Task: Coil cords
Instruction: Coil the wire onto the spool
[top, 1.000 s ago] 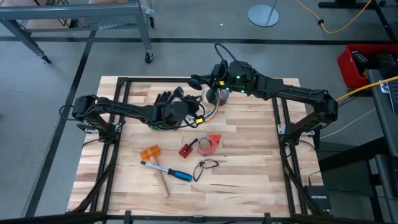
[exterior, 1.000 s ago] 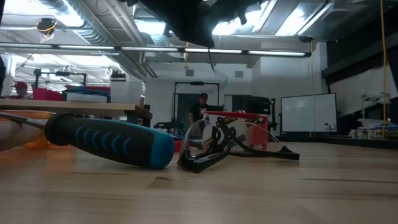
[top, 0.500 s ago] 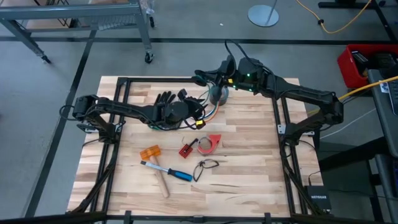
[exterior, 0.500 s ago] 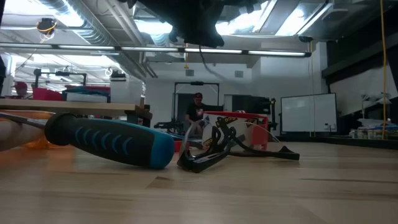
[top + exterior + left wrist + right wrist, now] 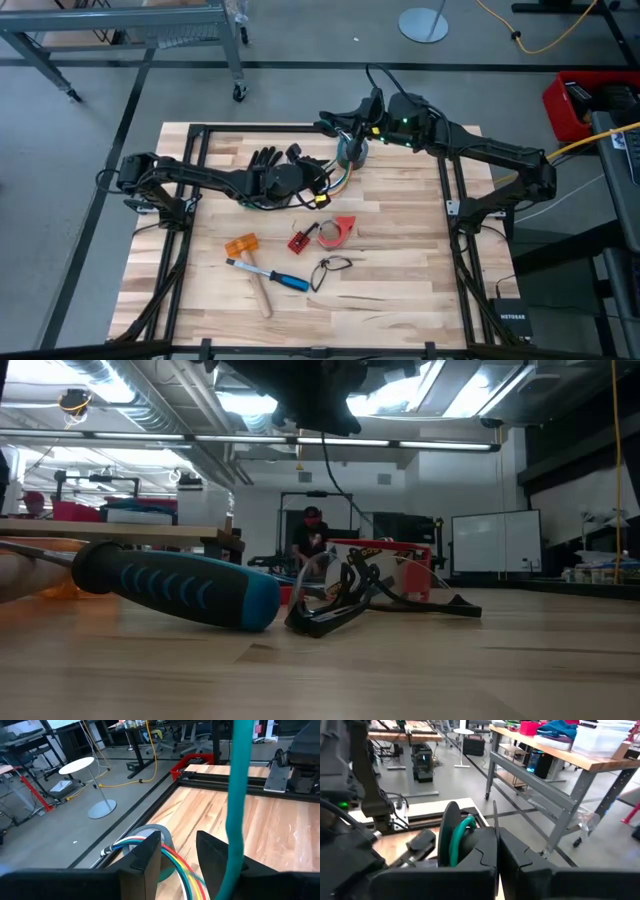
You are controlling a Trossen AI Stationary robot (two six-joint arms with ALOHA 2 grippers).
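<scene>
Coiling is under way, not finished. Far left of centre on the table [image 5: 400, 270], one black glove [image 5: 262, 160] lies flat. The left gripper [image 5: 318, 181] sits just right of it, jaws standing apart with the cords [image 5: 336, 178] running between the fingers; in the left wrist view the cords [image 5: 165, 855] (white, blue, green, yellow, red strands, flat side by side) pass between the two dark fingers [image 5: 147, 860], but whether they are pinched or just lying there I cannot tell. The strands run on toward a grey roll [image 5: 155, 834] standing at the far edge, same roll [image 5: 351, 152] in the high view. The right gripper [image 5: 340, 128] hangs over that roll, jaws closed on each other; a teal cord [image 5: 460, 840] loops right next to its fingers, apparently held. Judgement: one end of the bundle is at the roll, the rest is loose and uncoiled; most winding is left. Near side, well apart from the work, untouched: one orange-headed mallet [image 5: 241, 245], one blue-handled tool [image 5: 270, 275], one small red piece [image 5: 298, 241], one red tape roll [image 5: 338, 231], one pair of black-framed glasses. Counts: two arms, one cord bundle, one glove.
</scene>
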